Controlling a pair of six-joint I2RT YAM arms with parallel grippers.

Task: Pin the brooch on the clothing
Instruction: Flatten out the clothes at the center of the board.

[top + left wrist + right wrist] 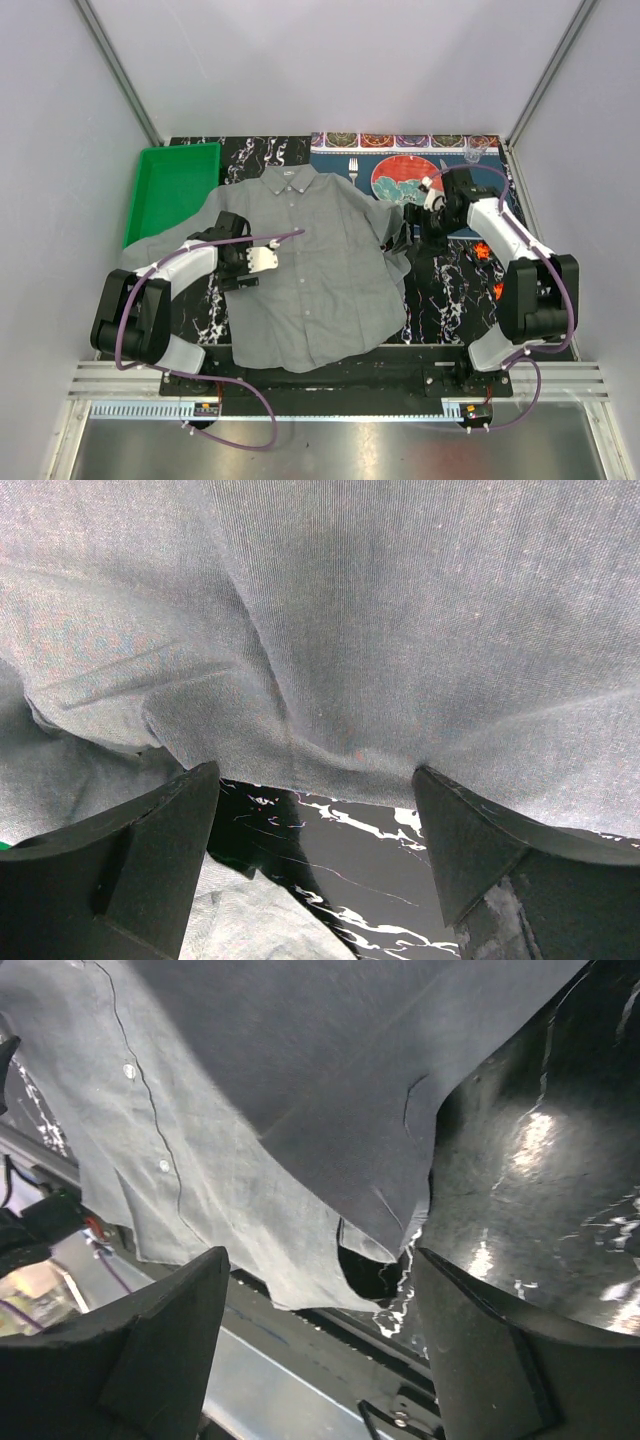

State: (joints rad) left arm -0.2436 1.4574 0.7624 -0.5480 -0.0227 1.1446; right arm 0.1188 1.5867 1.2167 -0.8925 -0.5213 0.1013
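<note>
The grey shirt [310, 270] lies spread flat, collar at the far side. My left gripper [237, 240] is open and empty at the shirt's left side by the sleeve. In the left wrist view the gripper [315, 780] stands over the shirt's [400, 630] edge and the black marble mat [370, 880]. My right gripper [413, 235] is open and empty at the shirt's right sleeve. In the right wrist view the gripper [320, 1260] faces the shirt's [250, 1110] sleeve. Two small orange-red items [483, 252] [498, 291] lie on the mat at the right. They are too small to tell whether either is the brooch.
A green tray [170, 185] stands at the far left. A blue patterned placemat [400, 165] with a printed plate lies at the far right, with a clear cup [477, 150] on it. The black marble mat [440, 300] covers the table. White walls close in both sides.
</note>
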